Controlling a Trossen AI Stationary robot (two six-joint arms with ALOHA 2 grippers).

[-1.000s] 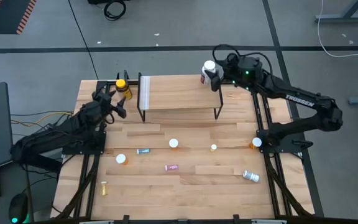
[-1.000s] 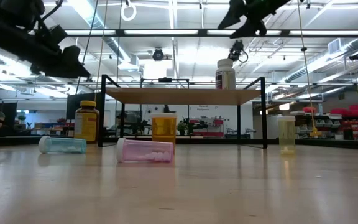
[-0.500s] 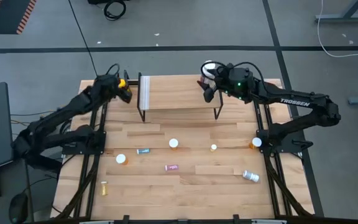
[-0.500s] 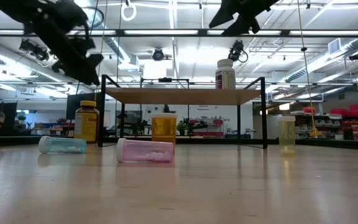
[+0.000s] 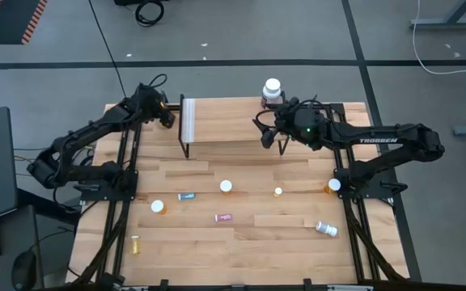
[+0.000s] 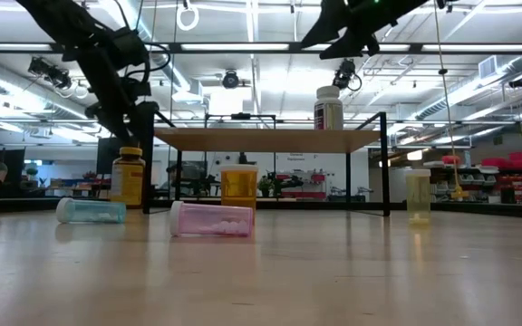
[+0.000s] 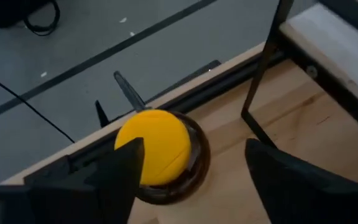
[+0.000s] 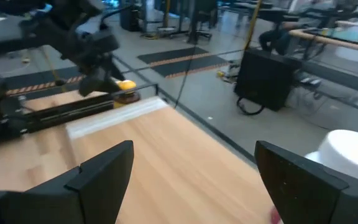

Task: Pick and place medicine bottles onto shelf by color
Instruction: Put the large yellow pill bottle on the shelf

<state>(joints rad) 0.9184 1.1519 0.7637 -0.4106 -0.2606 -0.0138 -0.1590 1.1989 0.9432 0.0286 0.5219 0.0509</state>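
Observation:
The big yellow-capped bottle stands upright on its base at the table's far left, just left of the shelf. My left gripper hangs open over it, slanting down, one finger on either side of the cap; no touch shows. In the low view this bottle stands below the left gripper. The big white bottle stands upright on the shelf's far right corner. My right gripper is open over the shelf's right end, apart from the white bottle.
Orange white-capped vials stand on the table nearer than the shelf. A teal vial, a pink vial, a tiny yellow vial and a white bottle lie there too. The shelf's black legs stand right beside the yellow-capped bottle.
My left gripper has gone toward the table's far edge and come over the yellow-capped bottle, tipping to point more steeply down. My right gripper has drawn away from the white bottle toward the near edge and sunk a little; the white bottle stays upright on the shelf.

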